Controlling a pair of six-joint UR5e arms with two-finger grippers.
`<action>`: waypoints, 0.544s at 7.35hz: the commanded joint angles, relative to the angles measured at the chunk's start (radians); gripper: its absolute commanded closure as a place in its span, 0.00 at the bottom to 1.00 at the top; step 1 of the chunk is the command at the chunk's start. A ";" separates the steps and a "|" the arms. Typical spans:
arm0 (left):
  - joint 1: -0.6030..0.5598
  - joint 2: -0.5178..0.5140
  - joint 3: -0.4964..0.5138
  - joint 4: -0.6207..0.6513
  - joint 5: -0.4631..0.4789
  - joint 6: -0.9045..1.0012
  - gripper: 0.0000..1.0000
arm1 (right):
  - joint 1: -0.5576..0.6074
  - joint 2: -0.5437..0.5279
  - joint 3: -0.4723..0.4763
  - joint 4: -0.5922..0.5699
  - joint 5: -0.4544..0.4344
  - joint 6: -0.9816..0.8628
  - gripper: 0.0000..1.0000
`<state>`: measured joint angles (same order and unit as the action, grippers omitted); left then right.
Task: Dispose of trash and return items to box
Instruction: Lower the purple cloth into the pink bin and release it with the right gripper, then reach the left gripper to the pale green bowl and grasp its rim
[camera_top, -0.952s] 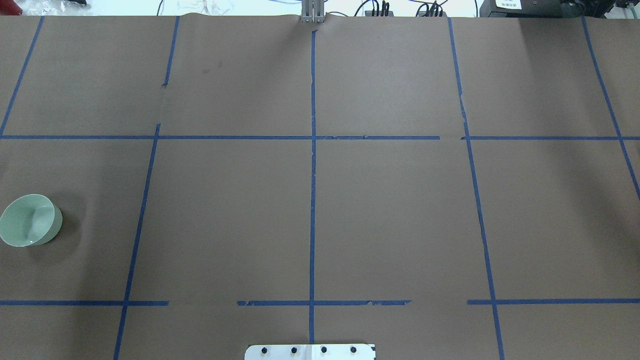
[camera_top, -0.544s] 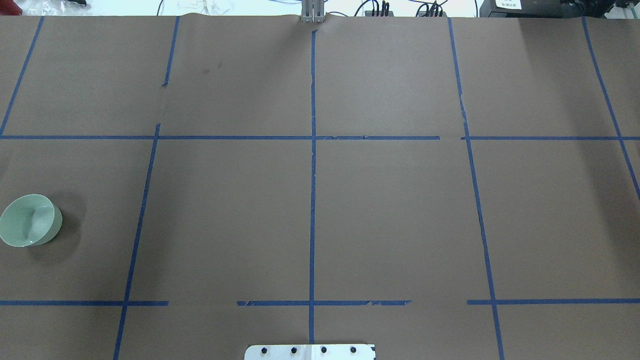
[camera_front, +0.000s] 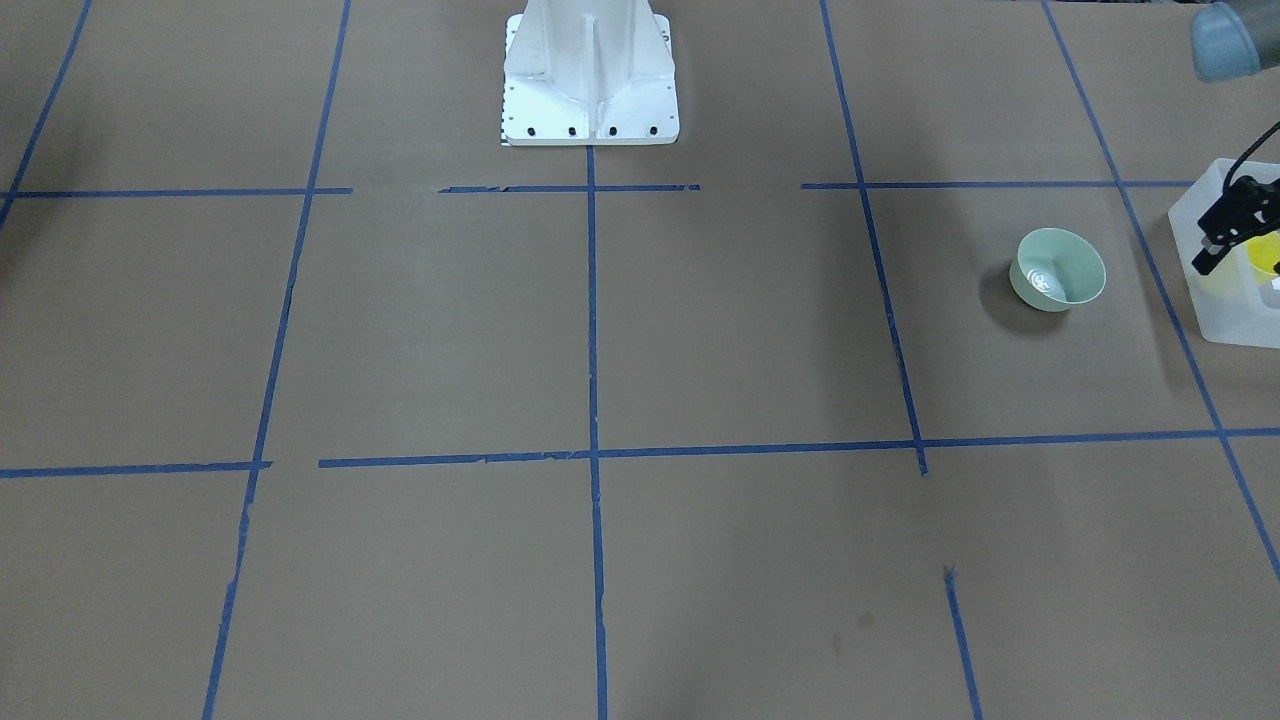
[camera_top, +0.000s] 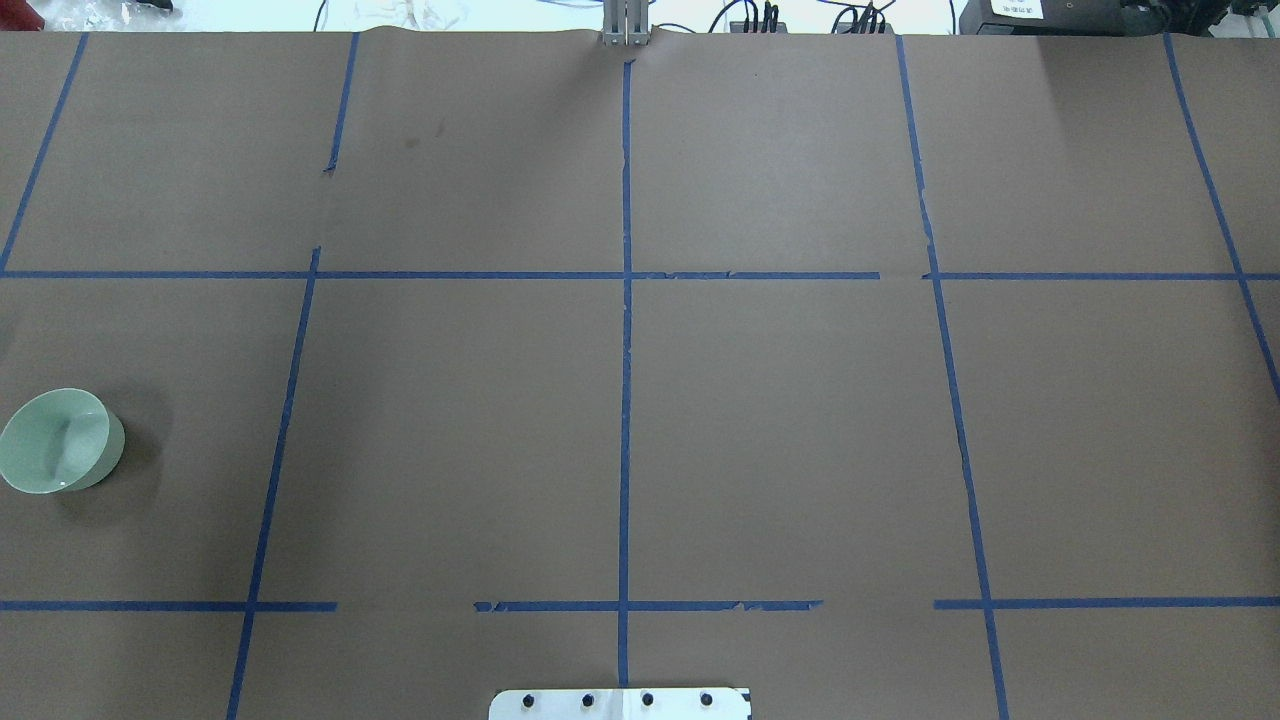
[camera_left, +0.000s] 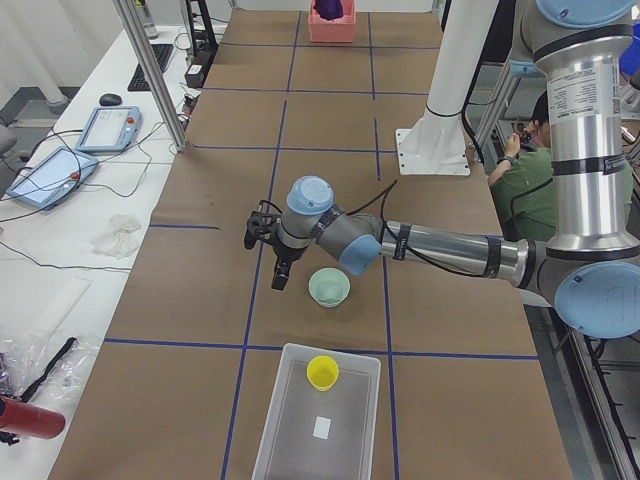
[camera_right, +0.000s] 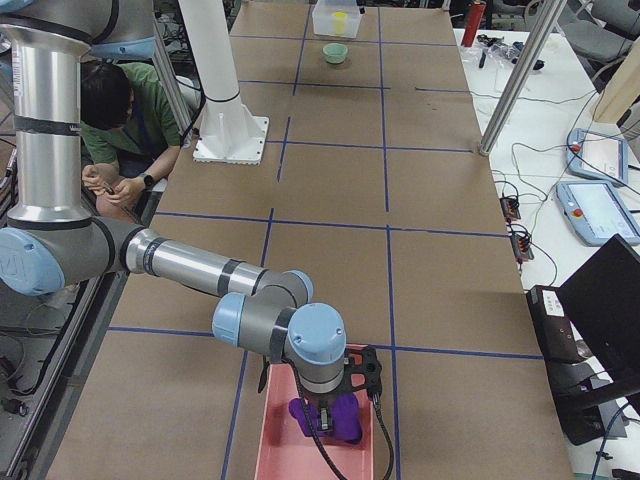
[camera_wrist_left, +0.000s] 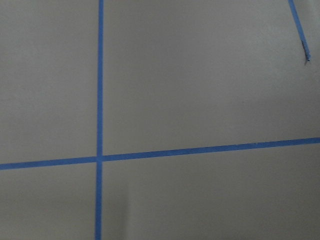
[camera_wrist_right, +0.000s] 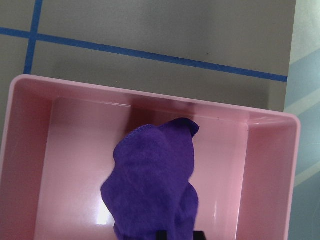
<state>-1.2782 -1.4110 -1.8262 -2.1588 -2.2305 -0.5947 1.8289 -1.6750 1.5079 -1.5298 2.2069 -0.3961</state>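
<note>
The pale mint-green bowl stands upright on the brown paper at the table's left end; it also shows in the front view and the left side view. The frosted white box stands just beyond it, with the yellow cup upright inside at one end. My left gripper hangs empty above the table beside the bowl, its fingers looking spread. My right gripper is over a pink bin, seemingly shut on a purple cloth.
The white robot base stands at the table's near edge. Blue tape lines grid the paper. A seated person is beside the base. Metal posts and tablets are along the far side.
</note>
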 joint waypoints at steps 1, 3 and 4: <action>0.119 0.012 0.063 -0.158 0.009 -0.162 0.00 | -0.002 -0.026 0.044 -0.001 0.040 0.048 0.00; 0.194 0.100 0.122 -0.362 0.067 -0.255 0.00 | -0.038 -0.025 0.179 -0.087 0.069 0.165 0.00; 0.215 0.109 0.171 -0.425 0.078 -0.263 0.00 | -0.069 -0.025 0.249 -0.133 0.071 0.207 0.00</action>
<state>-1.0962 -1.3321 -1.7093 -2.4850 -2.1760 -0.8341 1.7946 -1.6993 1.6652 -1.6051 2.2702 -0.2527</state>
